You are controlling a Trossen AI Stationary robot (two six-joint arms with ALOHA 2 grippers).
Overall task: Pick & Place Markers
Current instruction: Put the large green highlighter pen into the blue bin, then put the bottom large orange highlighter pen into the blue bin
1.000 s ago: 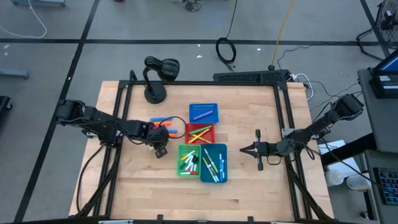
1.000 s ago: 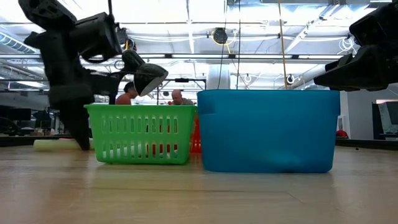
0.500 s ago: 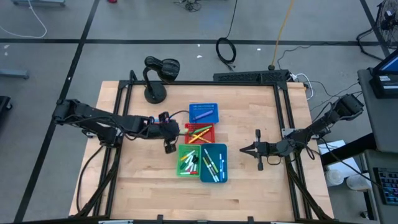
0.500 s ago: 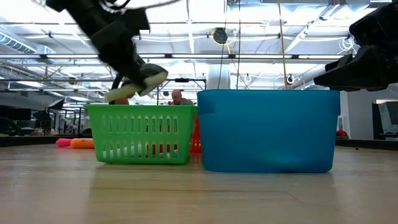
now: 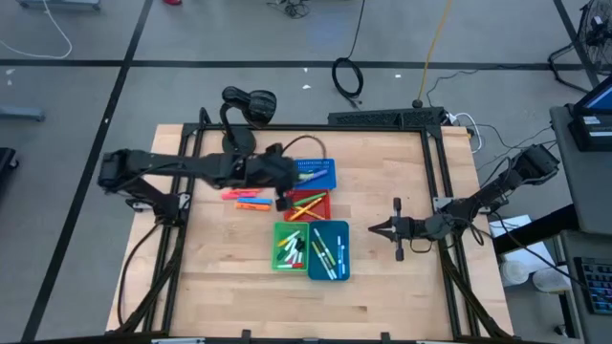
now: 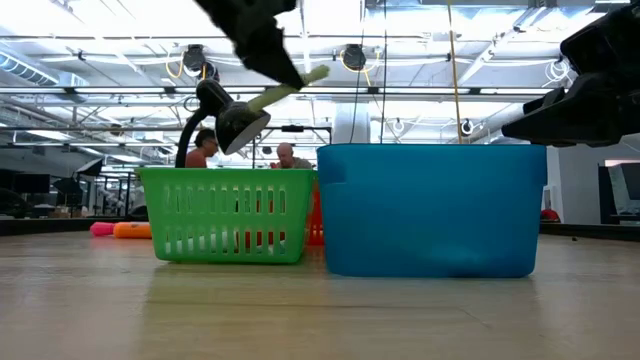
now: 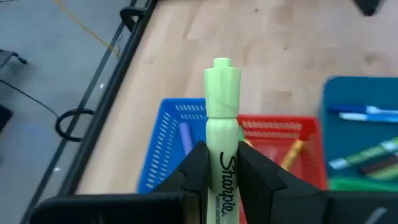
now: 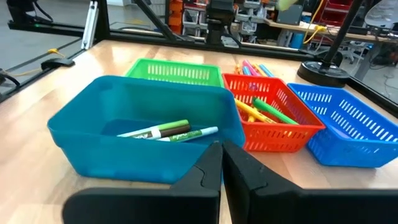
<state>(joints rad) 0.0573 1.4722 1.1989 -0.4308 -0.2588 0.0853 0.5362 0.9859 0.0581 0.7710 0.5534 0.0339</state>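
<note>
The wooden table (image 5: 382, 287) carries four bins grouped at its centre: a teal bin (image 5: 330, 250), a green bin (image 5: 290, 247), a red bin (image 5: 308, 204) and a blue bin (image 5: 314, 173). The left gripper (image 5: 283, 196) hangs above the red and blue bins, fingers clamped on a pale green highlighter (image 7: 221, 143). The right gripper (image 5: 384, 229), fingers pressed together and empty, sits beside the teal bin. Loose markers (image 5: 247, 200) lie left of the bins.
</note>
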